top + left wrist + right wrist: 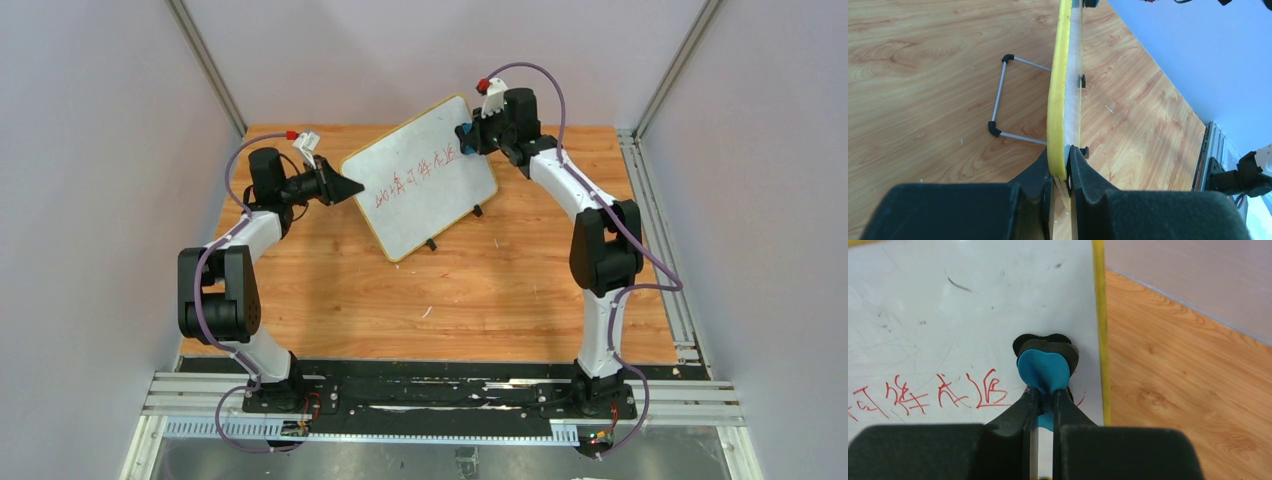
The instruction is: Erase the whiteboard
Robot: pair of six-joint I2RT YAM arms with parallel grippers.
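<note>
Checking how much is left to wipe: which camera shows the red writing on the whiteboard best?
Top external: the whole line of red writing runs across the whiteboard, though small. Right wrist shows only its right end, close and sharp, beside the blue eraser. Left wrist sees the board edge-on, no writing.

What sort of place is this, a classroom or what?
Probably a robotics lab test cell: a left arm and right arm bolted to a metal rail at a wooden table, plain wall panels enclosing it, a whiteboard as prop.
</note>
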